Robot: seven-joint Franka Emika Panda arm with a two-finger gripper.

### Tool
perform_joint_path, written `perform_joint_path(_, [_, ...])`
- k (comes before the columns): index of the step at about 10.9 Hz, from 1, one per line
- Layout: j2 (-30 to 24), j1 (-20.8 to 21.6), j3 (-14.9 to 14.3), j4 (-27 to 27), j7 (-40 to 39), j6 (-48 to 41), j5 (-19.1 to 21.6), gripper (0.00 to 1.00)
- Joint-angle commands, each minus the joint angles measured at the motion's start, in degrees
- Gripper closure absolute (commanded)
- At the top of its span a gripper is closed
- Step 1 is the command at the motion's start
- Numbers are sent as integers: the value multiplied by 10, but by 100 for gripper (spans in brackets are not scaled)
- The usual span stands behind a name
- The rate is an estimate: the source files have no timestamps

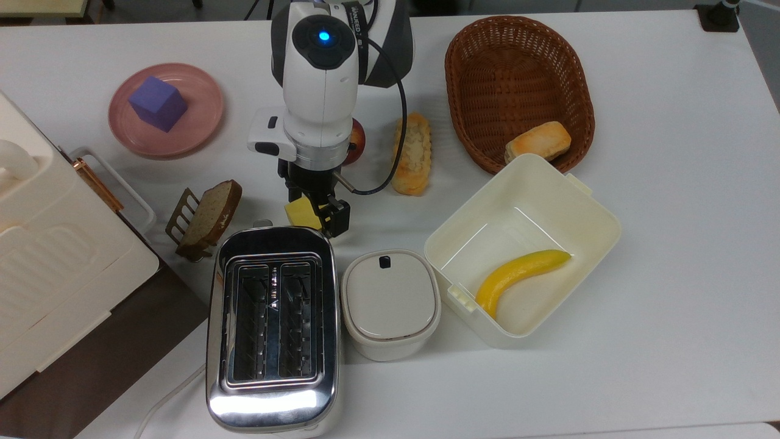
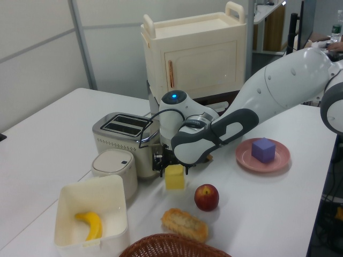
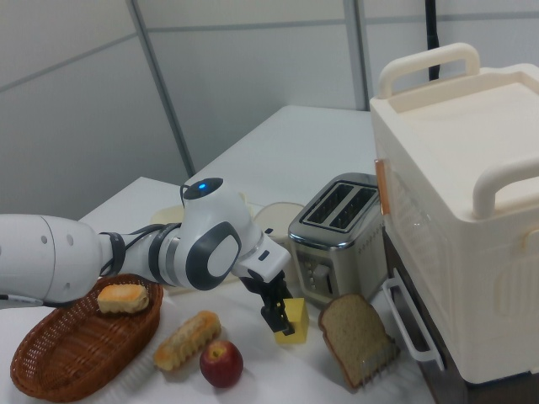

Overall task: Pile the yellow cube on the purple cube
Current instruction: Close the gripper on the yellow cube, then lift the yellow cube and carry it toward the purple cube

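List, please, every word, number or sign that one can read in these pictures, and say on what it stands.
Nothing can be read clearly.
White lettering on the arm, on its dark cover: too blurred to read.
Small marks on the toaster, between its slots: too small to read.

Three fixed views of one table.
We look straight down in the top view; the left and right views face it obliquely from different sides, sharing the toaster (image 1: 272, 329) (image 2: 124, 140) (image 3: 334, 234).

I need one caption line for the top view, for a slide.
Robot gripper lowered around the yellow cube beside the toaster; the purple cube waits on a pink plate.
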Motion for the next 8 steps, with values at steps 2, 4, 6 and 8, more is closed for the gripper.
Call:
perform_joint_path(2, [-4,7,-3,-6,17,8,-19,87])
perform_joint_path(4, [-23,6,-2,-9,15,-3,-36,87])
perform_joint_path(6, [-99,1,4,-27,-32,-93,-59,87])
perform_joint_path(8, [-163,-42,44,-20,-168,-238,-59,87])
